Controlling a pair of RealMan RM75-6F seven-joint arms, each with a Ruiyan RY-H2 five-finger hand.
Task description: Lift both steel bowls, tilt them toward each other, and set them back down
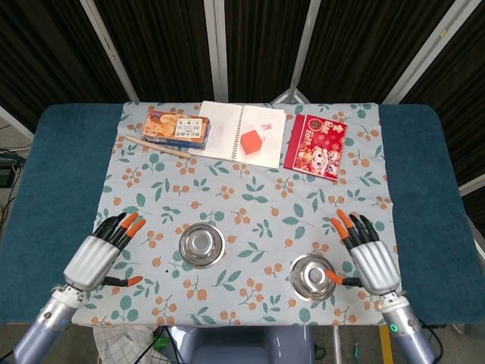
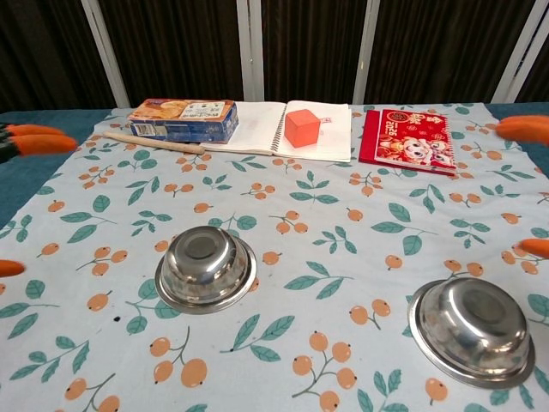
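Two steel bowls stand upside down on the floral cloth. The left bowl [image 1: 201, 245] [image 2: 206, 268] sits near the middle front, and the right bowl [image 1: 313, 277] [image 2: 471, 330] lies toward the front right. My left hand [image 1: 98, 254] hovers well to the left of its bowl, fingers spread, holding nothing. My right hand [image 1: 370, 255] is just right of the other bowl, fingers spread too, its thumb close to the rim. In the chest view only orange fingertips [image 2: 34, 142] show at the left edge and fingertips [image 2: 525, 129] at the right edge.
At the back of the cloth lie a biscuit box [image 1: 176, 127], a wooden stick [image 1: 158, 147], an open notebook [image 1: 241, 132] with a red cube [image 1: 251, 141] on it, and a red booklet [image 1: 317, 145]. Blue table cover [image 1: 53, 174] flanks the cloth.
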